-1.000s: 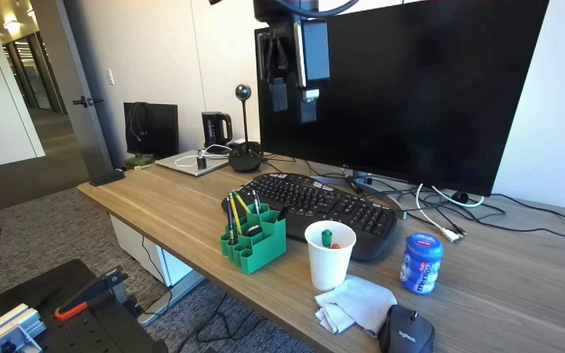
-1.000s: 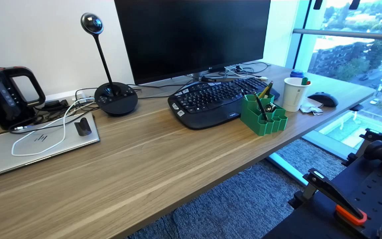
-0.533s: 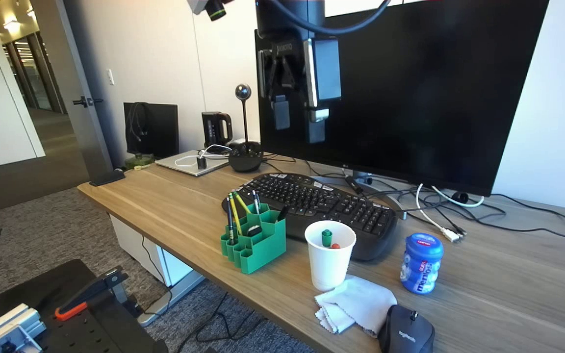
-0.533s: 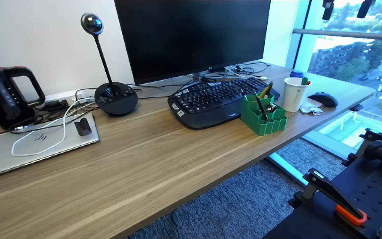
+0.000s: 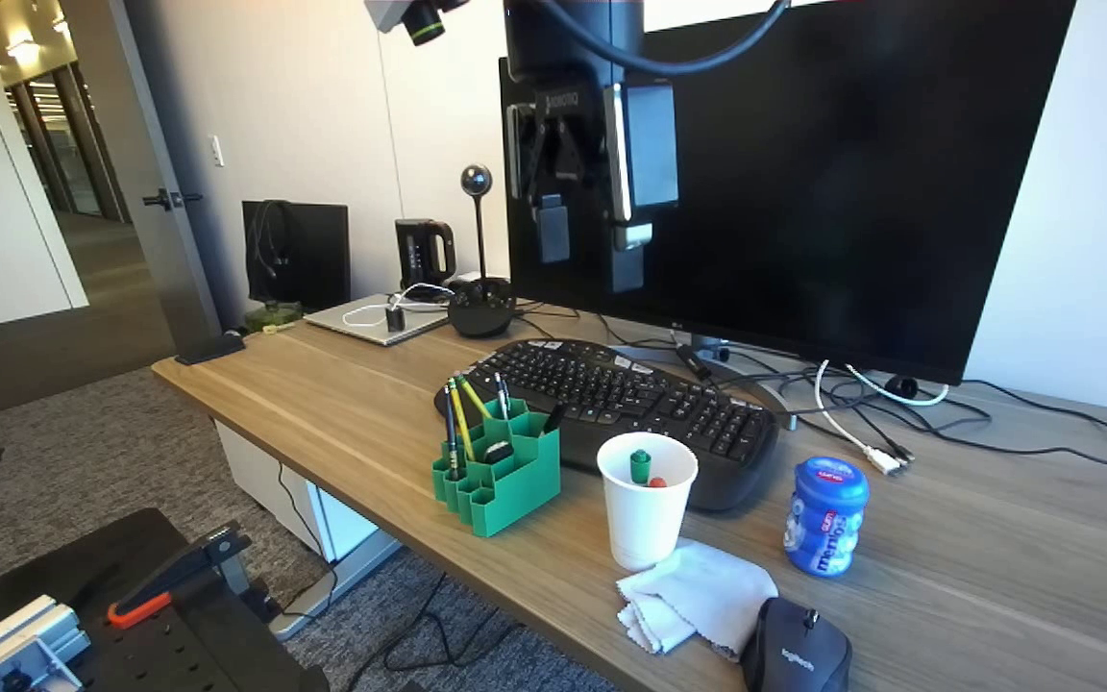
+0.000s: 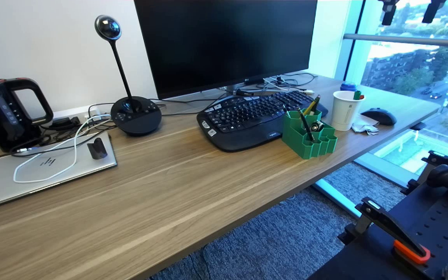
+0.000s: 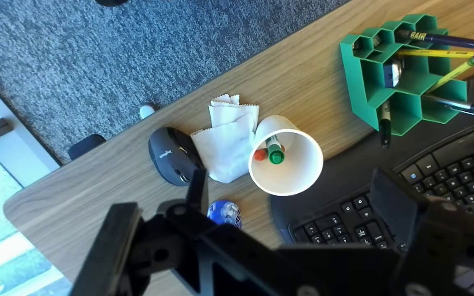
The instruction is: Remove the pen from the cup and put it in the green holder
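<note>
Pen (image 7: 275,151), ungripped: my gripper (image 5: 590,248) hangs high, well clear of it, jaws parted, nothing between. Below, the pen stands in the cup (image 5: 645,533), just beside a red object (image 7: 260,155). Should I descend off-centre, the cup could tip or the red object come along. Farther out, pencils (image 7: 442,53) crowding the holder (image 5: 525,492) may obstruct insertion.

In an exterior view the cup (image 5: 645,529) stands on the desk (image 5: 996,567), right of the holder (image 5: 527,490), with the keyboard (image 5: 606,389) behind both and the monitor (image 5: 803,192) behind that. The tub (image 5: 827,519) stands right of the cup; the cloth (image 5: 702,596) lies before the cup, the mouse (image 5: 797,649) at the cloth's right. 2 pencils (image 5: 462,423) rest in the holder. The wrist view shows the pen (image 7: 275,151) inside the cup beside what is probably a 2nd pen (image 7: 260,155), mostly hidden.
</note>
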`<state>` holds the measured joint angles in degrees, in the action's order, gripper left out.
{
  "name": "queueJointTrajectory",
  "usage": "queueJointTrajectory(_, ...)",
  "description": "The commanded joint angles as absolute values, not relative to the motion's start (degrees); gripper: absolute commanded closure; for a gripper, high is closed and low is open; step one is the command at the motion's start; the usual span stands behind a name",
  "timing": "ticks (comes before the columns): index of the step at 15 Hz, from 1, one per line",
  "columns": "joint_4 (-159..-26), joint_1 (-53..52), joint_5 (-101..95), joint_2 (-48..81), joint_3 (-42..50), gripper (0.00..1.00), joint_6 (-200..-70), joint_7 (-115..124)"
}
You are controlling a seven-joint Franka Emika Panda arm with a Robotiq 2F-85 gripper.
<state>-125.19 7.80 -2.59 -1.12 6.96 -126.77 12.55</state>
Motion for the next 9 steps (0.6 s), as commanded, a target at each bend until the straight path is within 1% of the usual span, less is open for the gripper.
queueJointTrajectory(1,-125.1,7.7,-2.6,-1.1,7.1,0.0,-126.6,12.5)
queueJointTrajectory(5,-125.1,7.6,-2.8,-0.7,6.9,0.0,-127.1,13.1)
queueJointTrajectory(9,-124.9,6.5,-5.6,2.8,6.2,0.0,-132.2,18.8)
